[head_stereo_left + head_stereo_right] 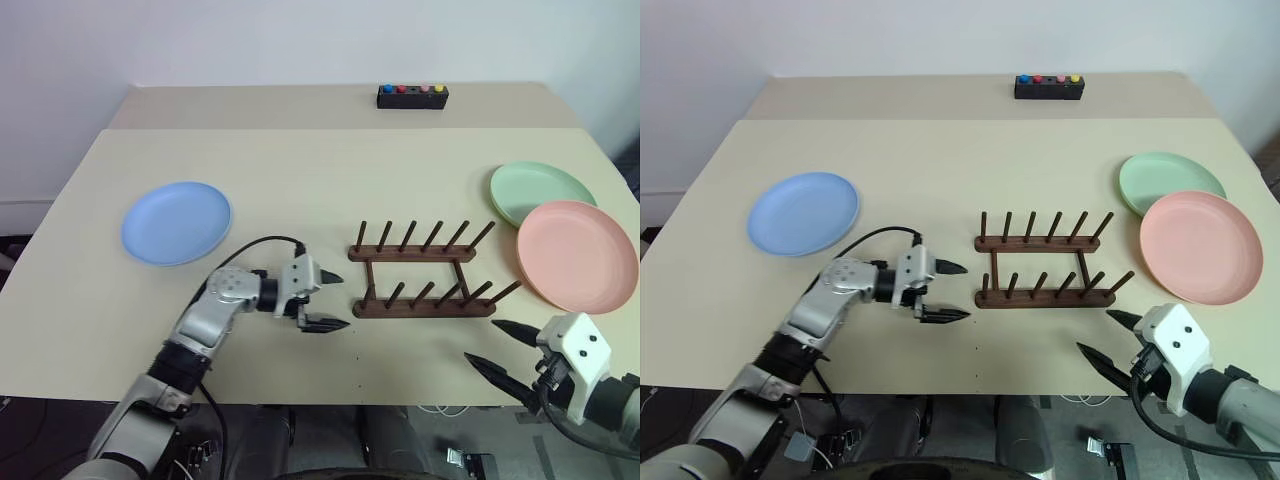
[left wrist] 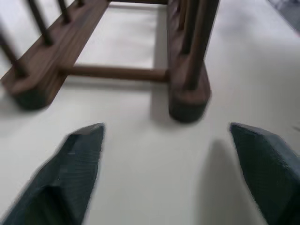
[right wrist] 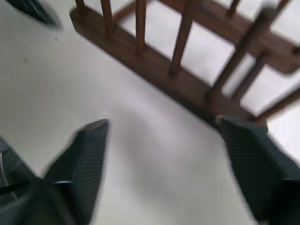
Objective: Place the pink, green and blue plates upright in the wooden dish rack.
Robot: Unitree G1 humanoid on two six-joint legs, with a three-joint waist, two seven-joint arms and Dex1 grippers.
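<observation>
- Head view: the table [image 1: 300, 180] is mostly bare around the wooden dish rack [image 1: 425, 270]; the blue plate [image 1: 177, 222] lies flat far left, the green plate [image 1: 540, 192] and pink plate [image 1: 577, 255] overlap near the right edge.
- Left wrist view: the left gripper [image 2: 164, 164] gapes empty, just short of the rack's end.
- Right wrist view: the right gripper [image 3: 173, 168] is spread, holding nothing, near the rack's front rail.

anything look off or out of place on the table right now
Nothing looks damaged or spilled. One quirk: the pink plate lies overlapping the green plate's near rim. The blue plate lies flat and alone, and the wooden dish rack stands level and empty.
</observation>
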